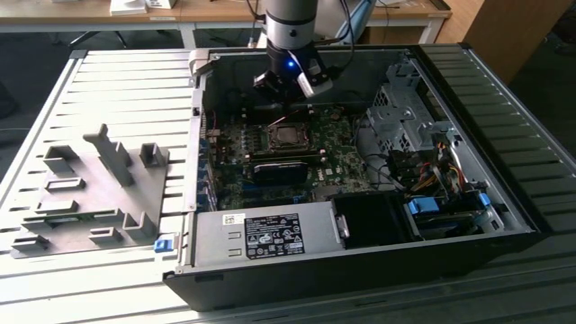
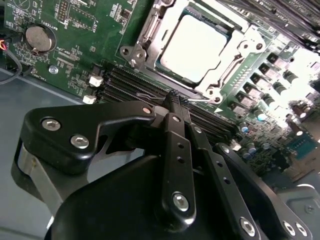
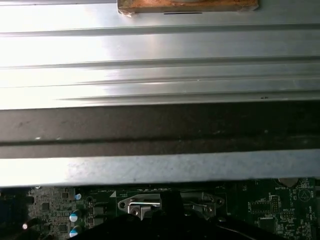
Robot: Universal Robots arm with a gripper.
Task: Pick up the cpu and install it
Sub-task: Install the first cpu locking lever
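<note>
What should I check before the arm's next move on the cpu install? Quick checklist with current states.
1. cpu seated inside the socket frame: ok, it lies flat within the frame in the second wrist view.
2. gripper free of the cpu: ok, fingers are together with nothing between them.
3. Gripper above the motherboard, inside the case: ok.
4. Socket frame latched over the cpu: cannot tell.
5. Wire lever position: cannot tell.
</note>
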